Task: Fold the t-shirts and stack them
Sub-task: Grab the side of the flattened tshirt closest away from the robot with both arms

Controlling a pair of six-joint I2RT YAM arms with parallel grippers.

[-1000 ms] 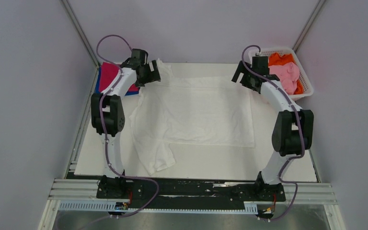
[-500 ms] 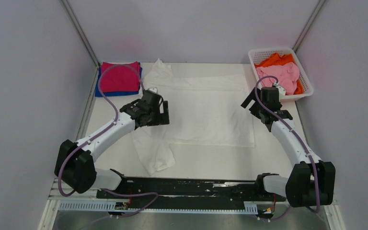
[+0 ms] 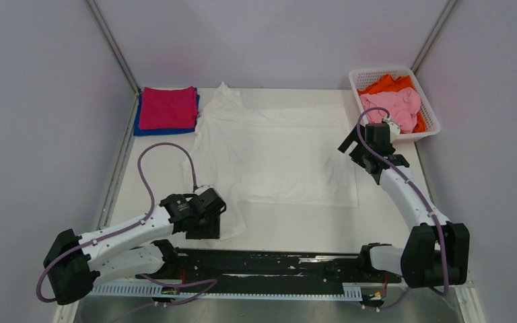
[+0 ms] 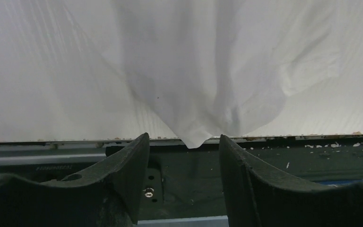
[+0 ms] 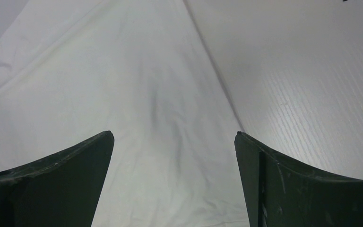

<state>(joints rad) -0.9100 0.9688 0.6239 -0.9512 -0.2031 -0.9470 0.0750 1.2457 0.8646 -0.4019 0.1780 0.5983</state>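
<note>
White t-shirt [image 3: 276, 151] lies spread flat across the middle of the table [image 3: 296, 229]. At 7 o'clock, by the near edge, the left gripper [image 4: 183, 138] sits low with its jaws apart. The tip of the shirt's sleeve [image 4: 198, 125] lies between them, unclamped. At 3 o'clock the right gripper [image 5: 174, 135] hovers over the shirt's right edge, jaws wide apart, holding nothing. At 11 o'clock a folded magenta tee [image 3: 168, 106] rests on a blue tee [image 3: 137, 121]. At 1 o'clock the basket [image 3: 380, 69] holds a pink tee [image 3: 397, 104] and an orange tee [image 3: 390, 83].
</note>
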